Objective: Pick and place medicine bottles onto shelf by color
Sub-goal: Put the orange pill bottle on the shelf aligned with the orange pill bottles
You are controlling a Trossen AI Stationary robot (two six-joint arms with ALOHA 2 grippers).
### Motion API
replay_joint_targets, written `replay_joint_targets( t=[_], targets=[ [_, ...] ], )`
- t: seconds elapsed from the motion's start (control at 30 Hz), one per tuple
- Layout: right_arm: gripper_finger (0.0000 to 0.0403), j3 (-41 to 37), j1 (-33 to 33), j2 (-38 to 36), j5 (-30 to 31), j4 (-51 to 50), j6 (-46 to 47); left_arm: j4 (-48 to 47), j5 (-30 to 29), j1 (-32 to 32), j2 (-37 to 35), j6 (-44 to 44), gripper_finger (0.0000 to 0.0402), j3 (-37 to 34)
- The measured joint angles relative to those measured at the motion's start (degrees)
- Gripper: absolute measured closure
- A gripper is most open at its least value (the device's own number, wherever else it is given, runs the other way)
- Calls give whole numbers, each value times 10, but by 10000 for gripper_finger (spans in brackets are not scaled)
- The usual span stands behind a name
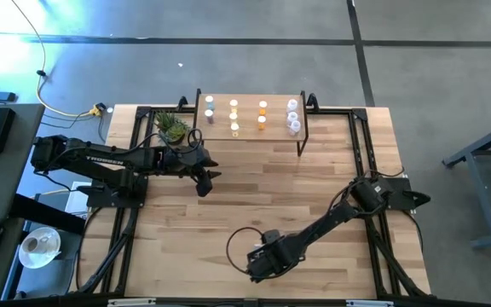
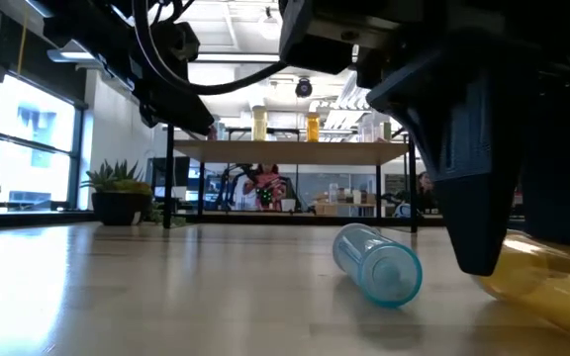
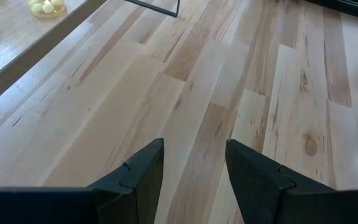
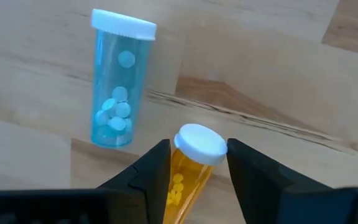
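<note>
So you're mid-pick right now: your right tool [image 4: 197,171] is down at the near part of the desk [image 1: 331,179], straddling an orange bottle [image 4: 188,171] that's lying on its side. The white cap pokes out just ahead of the fingertips and the body runs back between the two fingers, one on each side. Whether the pads actually touch the plastic I can't tell; the gap looks only a bit wider than the bottle, so call it narrow and about to grip rather than holding.

Just off to one side of that tool, ahead of the fingers, a blue bottle [image 4: 118,84] lies on the desk too, near the orange one but not touching it. Watch it when you lift so you don't knock it rolling.

My guess for the next move: finish squeezing on the orange body, lift straight up, then carry it well away from where the tool is now to the shelf [image 1: 271,128] at the far edge. Upright bottles already stand there in colour groups, so aim for the orange ones [image 1: 262,112].

Your left tool [image 3: 194,171] is hovering over bare desk near the shelf's front, fingers partly apart with nothing between them. A potted plant [image 1: 171,128] sits behind it.
</note>
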Motion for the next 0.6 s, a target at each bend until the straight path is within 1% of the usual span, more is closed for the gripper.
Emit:
replay_joint_targets(
  t=[0.1, 0.2, 0.37, 0.43, 0.6],
  targets=[
    [274, -7, 0, 0, -1, -1, 12, 0, 0, 0, 0, 0, 238, 0],
    [288, -7, 0, -1, -17, -6, 10, 0, 0, 0, 0, 0, 238, 0],
    [297, -4, 2, -1, -8, -14, 1, -2, 8, 0, 0, -1, 238, 0],
    [298, -4, 4, -1, 1, -13, -4, -2, 11, 0, 0, -4, 238, 0],
    [299, -4, 7, -5, 54, -15, -7, -2, 15, 0, 0, -4, 238, 0]
  ],
)
